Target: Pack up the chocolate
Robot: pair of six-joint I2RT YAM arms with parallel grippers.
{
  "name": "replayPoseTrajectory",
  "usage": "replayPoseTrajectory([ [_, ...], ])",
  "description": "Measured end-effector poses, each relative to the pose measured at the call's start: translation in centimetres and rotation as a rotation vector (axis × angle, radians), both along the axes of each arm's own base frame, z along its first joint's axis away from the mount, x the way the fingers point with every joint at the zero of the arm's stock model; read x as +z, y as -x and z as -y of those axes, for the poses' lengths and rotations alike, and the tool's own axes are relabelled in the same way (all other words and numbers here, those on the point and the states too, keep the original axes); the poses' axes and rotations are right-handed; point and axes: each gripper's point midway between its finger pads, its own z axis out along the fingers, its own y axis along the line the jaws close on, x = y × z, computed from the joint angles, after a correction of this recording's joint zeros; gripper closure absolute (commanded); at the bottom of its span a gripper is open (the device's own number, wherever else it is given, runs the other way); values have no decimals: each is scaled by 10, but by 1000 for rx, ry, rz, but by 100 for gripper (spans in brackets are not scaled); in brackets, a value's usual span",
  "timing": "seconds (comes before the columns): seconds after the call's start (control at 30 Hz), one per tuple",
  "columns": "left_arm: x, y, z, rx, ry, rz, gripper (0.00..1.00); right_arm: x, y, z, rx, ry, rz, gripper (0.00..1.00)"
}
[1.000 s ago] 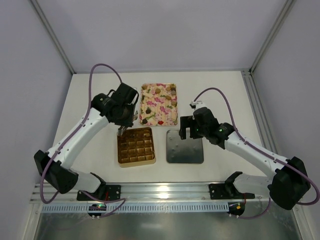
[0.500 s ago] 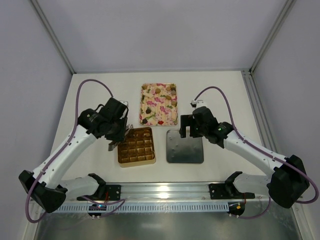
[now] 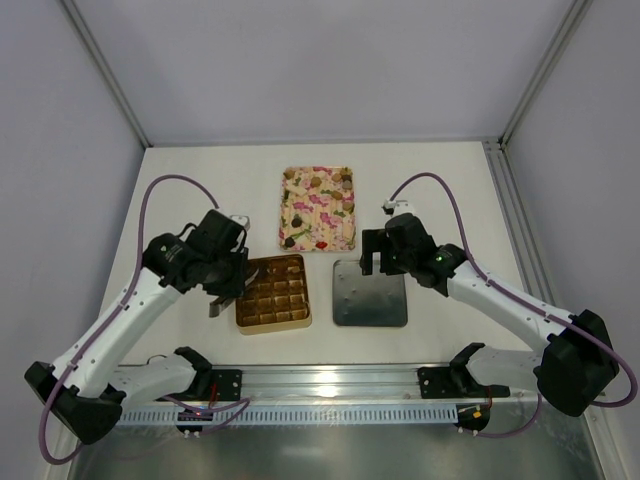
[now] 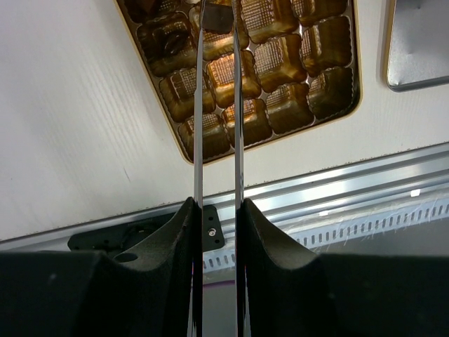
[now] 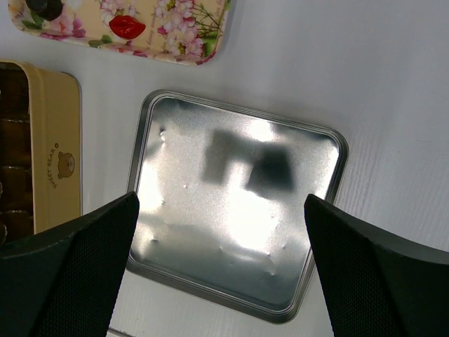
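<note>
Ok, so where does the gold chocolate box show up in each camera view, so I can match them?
Top external: the gold box sits left of centre, between the two arms.
Left wrist: the gold box is at top centre, cut off by the upper edge.
Right wrist: the gold box is at the left edge, only partly in view.
Shared landmark: the silver lid lies beside the box in all three views.

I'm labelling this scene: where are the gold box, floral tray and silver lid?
gold box (image 5: pixel 59 133), right wrist view, outer side wall.
floral tray (image 5: pixel 182 28), right wrist view, printed corner.
silver lid (image 3: pixel 370 293), top external view, inner face centre.
</note>
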Motion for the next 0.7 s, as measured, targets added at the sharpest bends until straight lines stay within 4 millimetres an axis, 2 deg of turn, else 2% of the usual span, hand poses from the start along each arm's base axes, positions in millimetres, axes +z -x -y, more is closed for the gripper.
replayPoseTrajectory([
  [0.27,-8,7,-1,-5,1,-33,70,-2,0,2,-5,6,-1,0],
  [0.5,-11,9,0,-6,-1,-45,58,-3,1,3,-7,11,-3,0],
  [0.7,-12,8,0,-5,-5,-51,57,-5,1,3,-7,13,-6,0],
])
